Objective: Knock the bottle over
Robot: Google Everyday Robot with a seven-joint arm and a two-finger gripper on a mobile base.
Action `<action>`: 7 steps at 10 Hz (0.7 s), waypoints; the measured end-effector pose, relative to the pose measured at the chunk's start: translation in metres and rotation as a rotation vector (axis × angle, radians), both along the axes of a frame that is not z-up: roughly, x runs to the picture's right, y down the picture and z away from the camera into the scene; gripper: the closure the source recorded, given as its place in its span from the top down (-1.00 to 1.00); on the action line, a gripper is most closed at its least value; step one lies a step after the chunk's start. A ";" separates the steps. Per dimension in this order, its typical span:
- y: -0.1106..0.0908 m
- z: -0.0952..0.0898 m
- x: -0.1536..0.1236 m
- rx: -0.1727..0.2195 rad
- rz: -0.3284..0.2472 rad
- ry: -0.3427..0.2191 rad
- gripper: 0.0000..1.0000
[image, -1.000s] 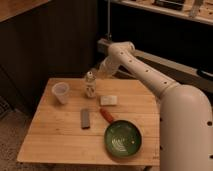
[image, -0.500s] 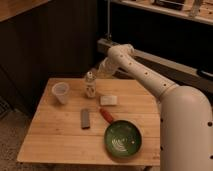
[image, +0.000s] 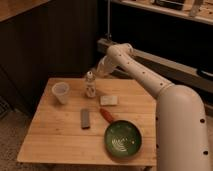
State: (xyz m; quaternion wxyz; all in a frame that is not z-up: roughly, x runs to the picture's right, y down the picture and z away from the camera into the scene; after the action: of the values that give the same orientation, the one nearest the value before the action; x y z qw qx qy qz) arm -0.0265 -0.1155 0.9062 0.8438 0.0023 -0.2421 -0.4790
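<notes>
One camera view is given. Over the last second the end effector [image: 95, 73] has been brought forward toward the bottle [image: 90, 85], and it is now seen close against the bottle's cap and shoulder. Whether contact has been made cannot be told. How far the end effector is open cannot be told either, and nothing is seen to be held in it.

The bottle is found just below the end effector, near the back edge of the table [image: 50, 142]. It has not been shifted: it is upright, with its long axis vertical and the cap pointing up. The task is therefore judged not yet done, though the approach is judged nearly complete, and a sideways push high on the bottle is likely all that is wanted. The cup [image: 60, 92] is seen beyond the bottle from the end effector, apart from both.
</notes>
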 end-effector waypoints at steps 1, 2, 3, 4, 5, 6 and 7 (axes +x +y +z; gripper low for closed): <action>0.000 0.004 -0.001 -0.003 0.000 0.000 -0.83; 0.001 0.007 -0.003 -0.005 -0.006 0.001 -0.83; 0.002 0.007 -0.006 0.001 -0.016 -0.003 -0.83; 0.002 -0.001 -0.015 0.013 -0.033 -0.010 -0.83; 0.004 -0.008 -0.022 0.015 -0.037 -0.016 -0.83; 0.005 -0.010 -0.024 0.019 -0.041 -0.019 -0.83; 0.004 -0.010 -0.024 0.022 -0.049 -0.022 -0.83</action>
State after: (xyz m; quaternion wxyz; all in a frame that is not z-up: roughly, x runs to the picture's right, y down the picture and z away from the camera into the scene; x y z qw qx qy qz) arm -0.0505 -0.1116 0.8960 0.8290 0.0110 -0.2462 -0.5021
